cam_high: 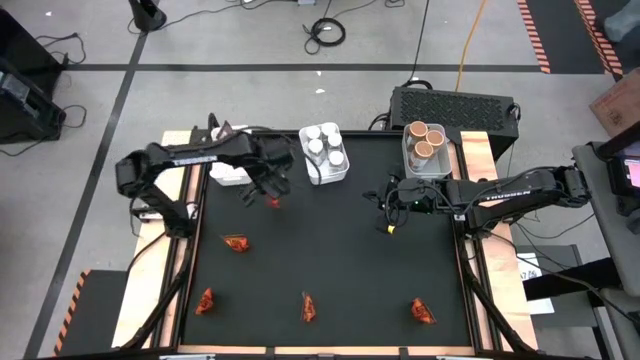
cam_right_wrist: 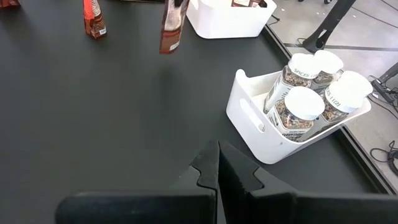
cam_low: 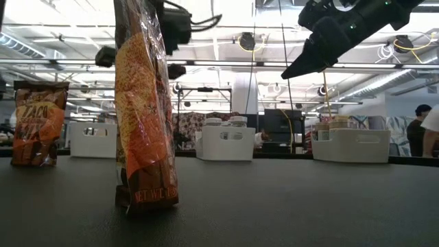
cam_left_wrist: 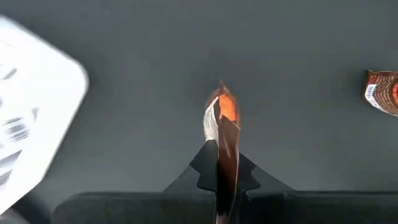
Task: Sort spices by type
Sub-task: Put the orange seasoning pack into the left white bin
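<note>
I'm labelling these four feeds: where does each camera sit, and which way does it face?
High: overhead, straight down on the table, both arms.
Low: table height, level toward the room; a sachet stands close.
Left wrist: past the left end effector, shut on the held sachet.
Right wrist: past the shut right end effector toward the jar bin.
Shared: high and right wrist views both show the jars.

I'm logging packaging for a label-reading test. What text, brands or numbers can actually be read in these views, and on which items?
"TACO": sachet standing at the far left of the low view.
"SPICES": label of a clear jar in the white bin.
Print along the bottom of the near sachet: too blurred to read.
Label on the sachet lying on the mat: too small.
Sachet held in the left gripper: no legible print.
</note>
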